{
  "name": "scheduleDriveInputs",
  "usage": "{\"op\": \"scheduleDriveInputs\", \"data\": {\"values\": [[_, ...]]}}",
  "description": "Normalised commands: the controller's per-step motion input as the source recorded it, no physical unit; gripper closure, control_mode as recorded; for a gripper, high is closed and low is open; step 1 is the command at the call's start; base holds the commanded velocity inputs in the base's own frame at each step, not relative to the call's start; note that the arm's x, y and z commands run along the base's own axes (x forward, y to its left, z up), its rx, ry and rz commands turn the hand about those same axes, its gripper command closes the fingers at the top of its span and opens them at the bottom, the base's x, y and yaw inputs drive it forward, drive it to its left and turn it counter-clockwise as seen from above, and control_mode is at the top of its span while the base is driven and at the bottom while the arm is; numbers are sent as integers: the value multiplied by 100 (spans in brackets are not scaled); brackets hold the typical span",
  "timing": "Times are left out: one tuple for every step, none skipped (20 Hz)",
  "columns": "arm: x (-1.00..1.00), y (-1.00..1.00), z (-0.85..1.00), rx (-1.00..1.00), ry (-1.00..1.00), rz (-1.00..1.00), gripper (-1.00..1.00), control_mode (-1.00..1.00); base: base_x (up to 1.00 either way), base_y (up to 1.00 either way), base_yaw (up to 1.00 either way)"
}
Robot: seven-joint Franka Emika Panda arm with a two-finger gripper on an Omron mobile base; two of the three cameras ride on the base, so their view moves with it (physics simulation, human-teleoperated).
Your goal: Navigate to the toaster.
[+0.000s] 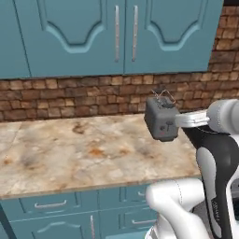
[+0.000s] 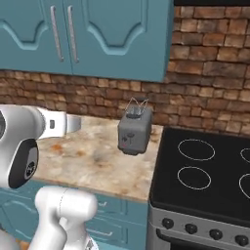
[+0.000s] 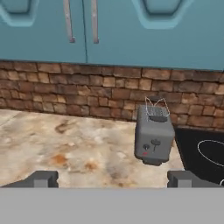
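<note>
Boxy grey toaster [image 3: 152,136], dark lever panel, on counter [image 3: 65,144]; gripper [image 3: 113,179] spread.

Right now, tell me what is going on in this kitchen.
The robot arm handles nothing; it faces the counter, and its fingers are spread apart and hold nothing. The toaster stands on the counter near the brick wall, at the end beside the stove, just ahead of the fingers. Blue cupboards hang above.
</note>
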Motion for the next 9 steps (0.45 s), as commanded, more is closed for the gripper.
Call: {"op": "scheduleDriveInputs", "data": {"values": [[0,0,0,0,0,0,-100,100,100,0,0],[0,0,0,0,0,0,-100,100,100,-61,0],[0,0,0,0,0,0,-100,100,100,-94,0],[0,0,0,0,0,0,-100,100,100,-89,0],[0,0,0,0,0,0,-100,100,100,-86,0],[0,0,0,0,0,0,-100,100,100,-100,0],[0,0,0,0,0,0,-100,100,100,-100,0],[0,0,0,0,0,0,-100,100,100,-100,0],[0,0,0,0,0,0,-100,100,100,-100,-8]]}}
